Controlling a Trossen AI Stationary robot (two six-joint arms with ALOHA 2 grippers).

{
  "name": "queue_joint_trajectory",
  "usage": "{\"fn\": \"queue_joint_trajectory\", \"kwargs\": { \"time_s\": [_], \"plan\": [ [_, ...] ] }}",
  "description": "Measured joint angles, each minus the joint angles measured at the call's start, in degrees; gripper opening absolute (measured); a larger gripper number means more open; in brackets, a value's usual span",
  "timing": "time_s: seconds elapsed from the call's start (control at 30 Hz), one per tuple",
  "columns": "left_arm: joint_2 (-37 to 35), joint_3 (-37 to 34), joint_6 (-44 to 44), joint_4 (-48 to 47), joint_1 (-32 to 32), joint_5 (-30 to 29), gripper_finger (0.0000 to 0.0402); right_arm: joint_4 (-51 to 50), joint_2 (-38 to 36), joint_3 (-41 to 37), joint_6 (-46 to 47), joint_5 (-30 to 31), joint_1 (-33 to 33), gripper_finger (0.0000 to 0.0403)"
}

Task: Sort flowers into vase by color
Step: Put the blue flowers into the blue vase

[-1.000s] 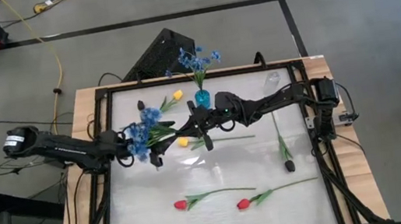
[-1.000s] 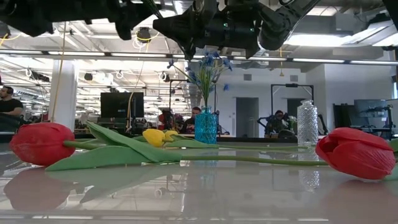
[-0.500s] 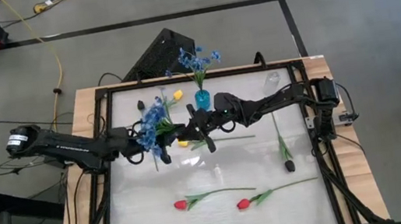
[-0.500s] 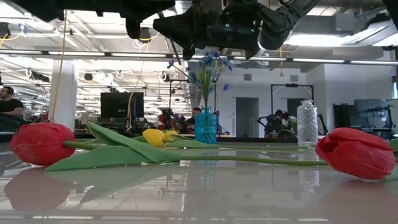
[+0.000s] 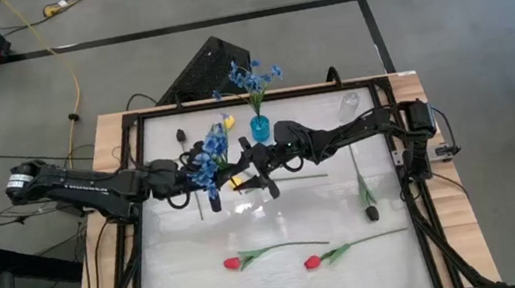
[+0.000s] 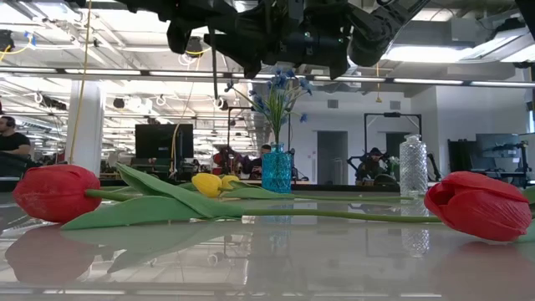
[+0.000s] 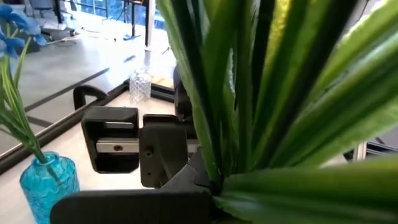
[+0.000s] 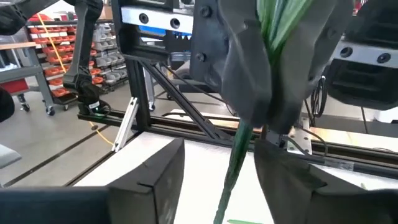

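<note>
Left fingers clench blue spray; right fingers released beside blue vase.

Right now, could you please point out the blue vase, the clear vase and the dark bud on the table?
blue vase [image 5: 259, 128], high view, on its glass body.
clear vase [image 6: 412, 166], low view, on its ribbed body.
dark bud [image 5: 372, 214], high view, on the bud head.

My left arm reaches in from the left side toward the middle of the table. My left gripper is closed tight on the blue flower spray. My right arm stretches in from the right side. My right gripper sits just beside the left one, fingers spread apart.
</note>
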Motion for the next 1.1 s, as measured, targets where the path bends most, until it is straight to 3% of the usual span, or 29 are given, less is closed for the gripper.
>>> {"fn": "queue_joint_trajectory", "kwargs": {
  "time_s": [0.13, 0.23, 0.53, 0.8, 0.97, 1.1],
  "plan": [
    [0.0, 0.0, -0.1, -0.7, 0.1, -0.3, 0.0002, -0.2, 0.0, 0.0, 0.0, 0.1, 0.0, 0.0224],
    [0.0, 0.0, -0.1, -0.4, 0.1, -0.3, 0.0002, -0.3, 0.0, 0.0, 0.0, 0.1, 0.0, 0.0198],
    [0.0, 0.0, -0.1, -0.5, 0.1, -1.8, 0.0031, -1.0, 0.0, 0.0, 3.2, 3.6, -0.5, 0.0029],
    [-1.7, 0.0, 2.0, -2.8, -0.3, -0.1, 0.013, -1.1, -0.2, 0.0, 7.5, 0.1, -3.2, 0.0029],
    [-6.9, -0.1, -0.9, -13.1, -0.2, -7.5, 0.0179, -2.6, -3.5, -0.8, 7.8, -2.5, -6.5, 0.0029],
    [-11.3, -0.1, -2.5, -19.5, -0.2, -8.8, 0.0193, -2.4, -8.9, -5.2, 7.0, -0.3, -9.8, 0.0029]
  ]
}}
